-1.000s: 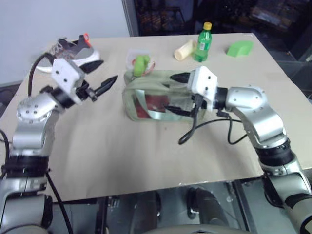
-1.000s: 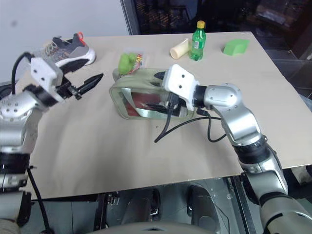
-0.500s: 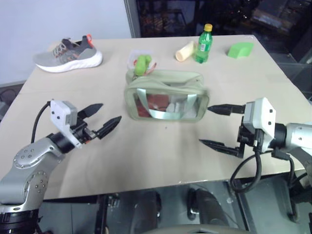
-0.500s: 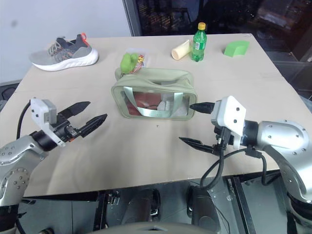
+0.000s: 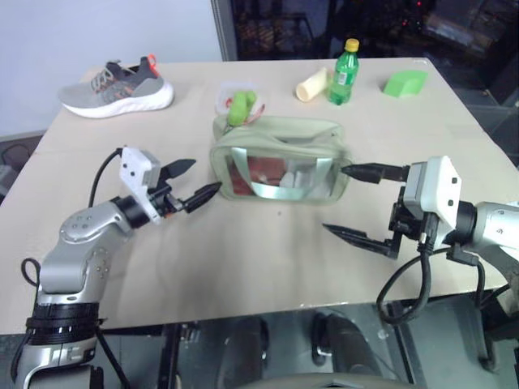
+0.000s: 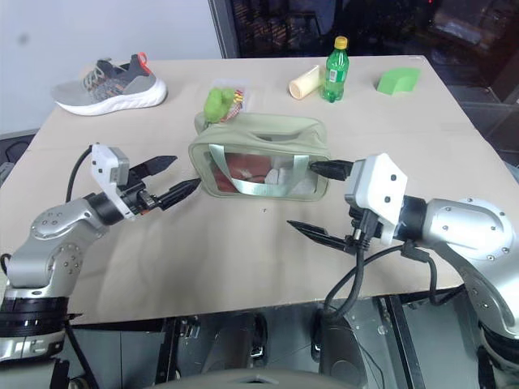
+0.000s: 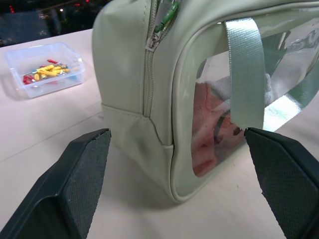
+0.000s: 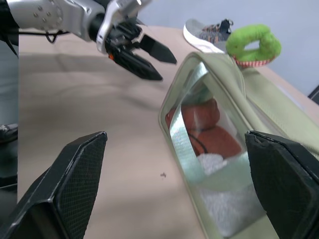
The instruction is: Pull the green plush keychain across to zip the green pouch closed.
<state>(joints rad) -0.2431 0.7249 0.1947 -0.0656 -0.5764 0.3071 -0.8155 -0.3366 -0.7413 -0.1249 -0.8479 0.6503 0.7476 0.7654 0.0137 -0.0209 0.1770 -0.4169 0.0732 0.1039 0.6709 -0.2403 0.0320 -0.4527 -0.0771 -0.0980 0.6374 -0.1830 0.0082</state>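
The green pouch (image 5: 280,158) stands upright mid-table, its clear front panel showing reddish contents. The green plush keychain (image 5: 237,108) rests at the pouch's top back left corner, touched by neither gripper. My left gripper (image 5: 203,178) is open and empty, its tips just off the pouch's left end. The left wrist view shows that end of the pouch (image 7: 149,99) close up, with its zipper seam, between the two fingers (image 7: 75,184). My right gripper (image 5: 335,200) is open and empty at the pouch's right end, upper fingertip near the pouch's side.
At the table's back stand a grey shoe (image 5: 113,85) on the left, a small clear box (image 7: 45,67) of colourful bits behind the pouch, a cream cylinder (image 5: 310,83), a green bottle (image 5: 344,73) and a green block (image 5: 404,83).
My right gripper has drawn back off the pouch to its right end. My left gripper has opened wider, come down from beside the plush and moved in to the pouch's left end.
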